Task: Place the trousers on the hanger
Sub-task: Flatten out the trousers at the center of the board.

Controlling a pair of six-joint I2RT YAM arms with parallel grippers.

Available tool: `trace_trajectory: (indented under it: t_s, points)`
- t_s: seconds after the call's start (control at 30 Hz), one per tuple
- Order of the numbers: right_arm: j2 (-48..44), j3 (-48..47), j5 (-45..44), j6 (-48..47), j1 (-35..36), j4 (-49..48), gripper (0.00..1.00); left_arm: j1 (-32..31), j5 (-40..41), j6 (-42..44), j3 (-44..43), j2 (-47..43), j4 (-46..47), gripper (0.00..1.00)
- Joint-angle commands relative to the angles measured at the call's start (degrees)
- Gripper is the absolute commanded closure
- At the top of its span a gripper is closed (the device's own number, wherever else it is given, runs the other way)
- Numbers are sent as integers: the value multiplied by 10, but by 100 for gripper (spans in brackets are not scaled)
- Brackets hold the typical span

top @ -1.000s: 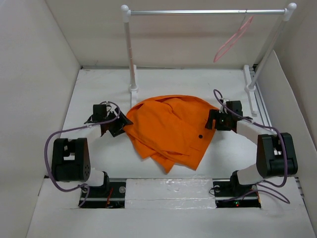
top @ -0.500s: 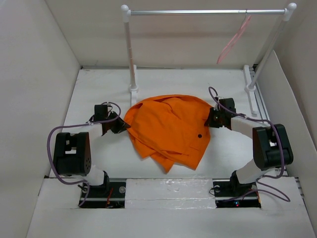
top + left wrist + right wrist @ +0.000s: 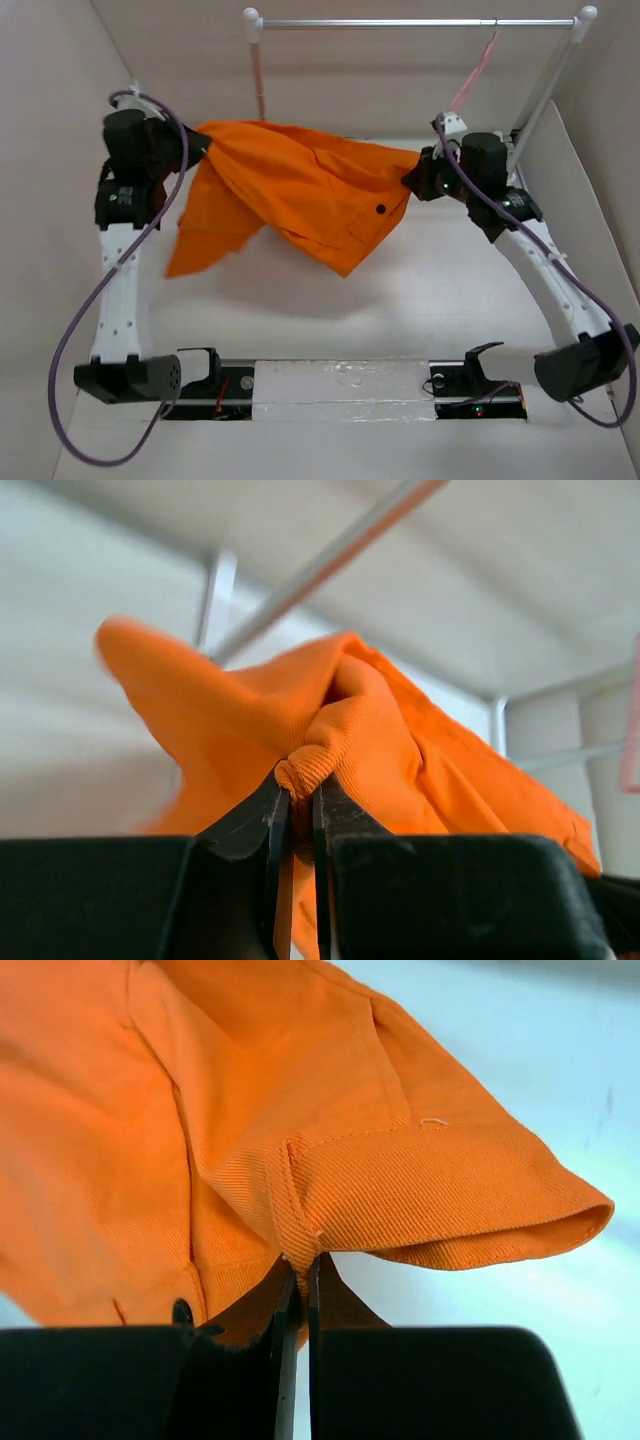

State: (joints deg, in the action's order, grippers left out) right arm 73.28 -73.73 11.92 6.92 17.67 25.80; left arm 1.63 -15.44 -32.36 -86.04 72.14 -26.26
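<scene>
From above, the trousers (image 3: 300, 190) hang in the air over the counter (image 3: 430, 300). They are stretched from the left hand (image 3: 192, 150) at ten o'clock to the right hand (image 3: 413, 181) at two o'clock, with one loose fold drooping toward eight. The hanger (image 3: 470, 85) dangles from the rail (image 3: 400, 22) at one o'clock, just behind the right hand. In the left wrist view that hand's jaws are pinched almost together on a ribbed bunch of orange cloth, with the rail crossing toward twelve and a pink sliver of hanger at three. In the right wrist view its hand is closed just as tight on a stitched seam by a folded hem. To do this step well, I judge, hold both pinches firm and the span taut but not strained — thin bites of soft cloth can slip. Then carry the right end level toward one o'clock, so the cloth meets the hanger without setting it swinging.
</scene>
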Motion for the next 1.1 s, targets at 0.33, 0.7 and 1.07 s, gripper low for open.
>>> trace_trajectory:
  t_s: [0.33,0.7,1.07]
  points:
    - [1,50,67,-14,-270,-19,100,-56,22,77,-6,-64,-110,32]
    - [95,0,1,-78,-252,18,32,-56,76,34,260,-75,-1,25]
    - [-76,287,-2,-29,111,-56,74,-104,80,20,361,7,77,35]
